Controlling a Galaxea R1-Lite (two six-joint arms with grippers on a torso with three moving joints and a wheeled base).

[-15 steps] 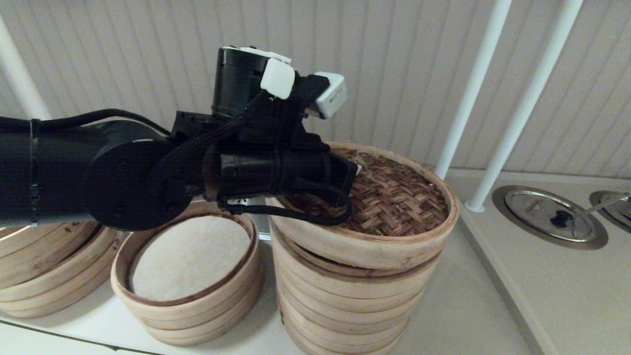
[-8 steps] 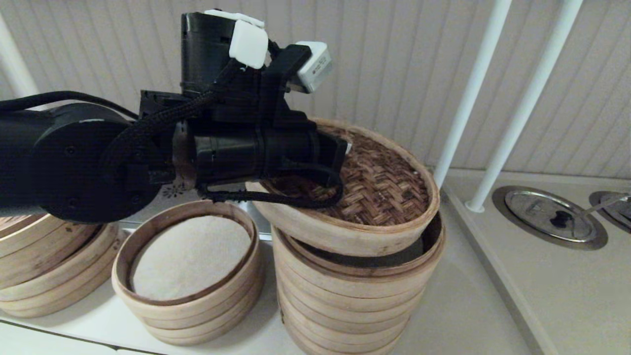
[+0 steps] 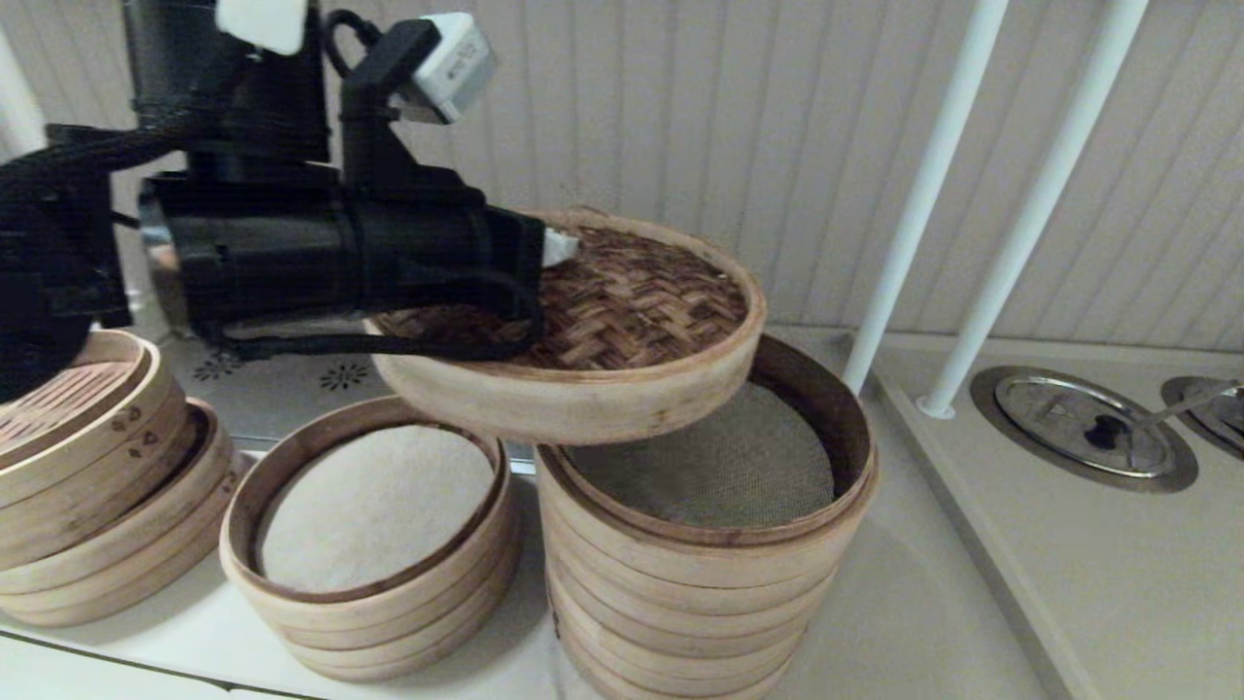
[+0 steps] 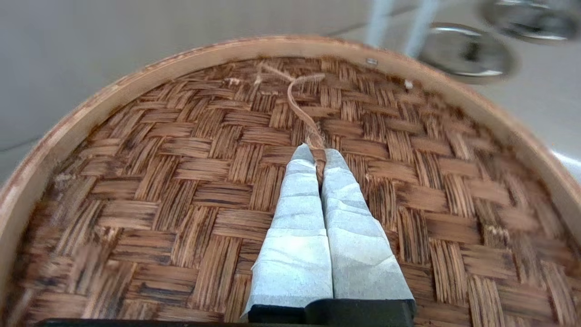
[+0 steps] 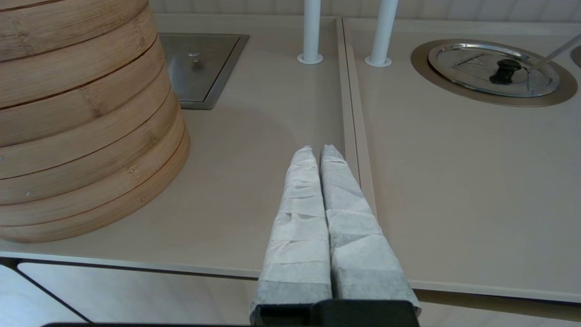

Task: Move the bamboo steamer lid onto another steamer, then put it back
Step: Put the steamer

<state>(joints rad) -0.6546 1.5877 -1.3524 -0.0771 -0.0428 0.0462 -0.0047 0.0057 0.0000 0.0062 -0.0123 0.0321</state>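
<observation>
The bamboo steamer lid (image 3: 622, 321), brown herringbone weave with a pale rim, hangs in the air above and to the left of the tallest steamer stack (image 3: 705, 583). My left gripper (image 3: 556, 248) is shut on the small woven handle loop at the lid's middle; in the left wrist view the white-wrapped fingers (image 4: 317, 156) pinch that loop over the lid's weave (image 4: 181, 181). The tall stack stands uncovered, its beige mesh liner (image 3: 719, 467) showing. My right gripper (image 5: 317, 152) is shut on nothing, low over the counter beside the tall stack's base (image 5: 81, 127).
A shorter stack with a whitish liner (image 3: 374, 525) stands left of the tall one, partly under the lid. A tilted slatted-top stack (image 3: 87, 467) lies at the far left. Two white poles (image 3: 972, 194) and a round metal cover (image 3: 1084, 428) are on the right.
My left gripper has lifted the lid off the tall stack and carried it up and to the left, baring the mesh liner. The right arm has not moved.
</observation>
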